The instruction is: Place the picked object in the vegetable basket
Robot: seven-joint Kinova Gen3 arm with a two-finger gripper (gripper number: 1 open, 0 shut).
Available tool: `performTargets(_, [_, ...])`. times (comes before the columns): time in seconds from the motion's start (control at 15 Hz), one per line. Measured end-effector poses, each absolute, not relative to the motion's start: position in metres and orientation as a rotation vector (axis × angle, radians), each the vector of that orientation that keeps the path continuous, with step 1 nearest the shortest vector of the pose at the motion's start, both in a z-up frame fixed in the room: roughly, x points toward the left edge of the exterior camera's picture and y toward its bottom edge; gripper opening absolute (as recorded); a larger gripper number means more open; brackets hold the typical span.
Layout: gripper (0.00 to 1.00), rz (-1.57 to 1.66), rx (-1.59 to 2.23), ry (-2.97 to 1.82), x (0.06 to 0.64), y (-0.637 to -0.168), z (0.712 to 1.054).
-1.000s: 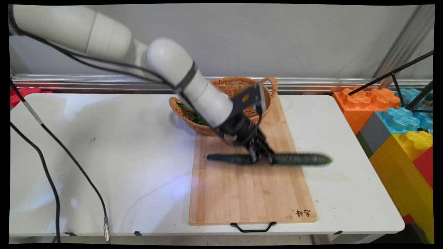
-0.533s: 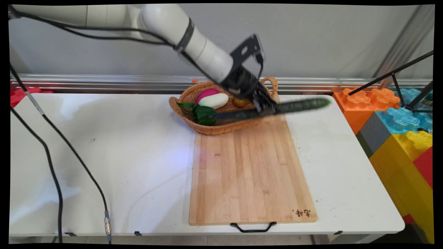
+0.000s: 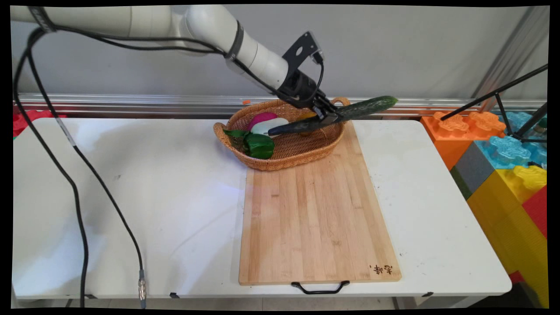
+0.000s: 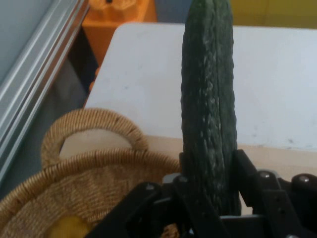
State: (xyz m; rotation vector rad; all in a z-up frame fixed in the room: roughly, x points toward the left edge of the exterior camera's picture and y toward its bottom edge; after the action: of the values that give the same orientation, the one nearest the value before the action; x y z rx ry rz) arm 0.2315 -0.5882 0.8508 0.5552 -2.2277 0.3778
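My gripper (image 3: 329, 116) is shut on a long dark green cucumber (image 3: 358, 108), gripped near its middle and held in the air over the right half of a wicker basket (image 3: 280, 155). The cucumber lies nearly level, its right end raised past the basket's right handle (image 3: 345, 101), its left end down over the basket's inside. In the hand view the cucumber (image 4: 208, 104) runs straight up from between the fingers, with the basket handle (image 4: 91, 126) at lower left. A green pepper (image 3: 259, 145), a white and pink vegetable (image 3: 264, 122) and a yellow item (image 4: 67, 227) lie in the basket.
A bamboo cutting board (image 3: 315, 214) with a black handle (image 3: 320, 287) lies on the white table (image 3: 131, 188) just in front of the basket. Large coloured building blocks (image 3: 503, 157) stand off the table's right edge. Black cables (image 3: 78, 183) hang at the left.
The gripper has lifted the cucumber off the cutting board and carried it back and up, over the basket. The cucumber's right end has tilted upward.
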Motion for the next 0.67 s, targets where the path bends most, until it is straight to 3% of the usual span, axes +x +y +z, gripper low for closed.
performTargets(0.33, [0.00, 0.327, 0.642, -2.223, 0.239, -0.595, 0.813])
performTargets(0.67, [0.00, 0.326, 0.672, -2.215, 0.247, -0.600, 0.802])
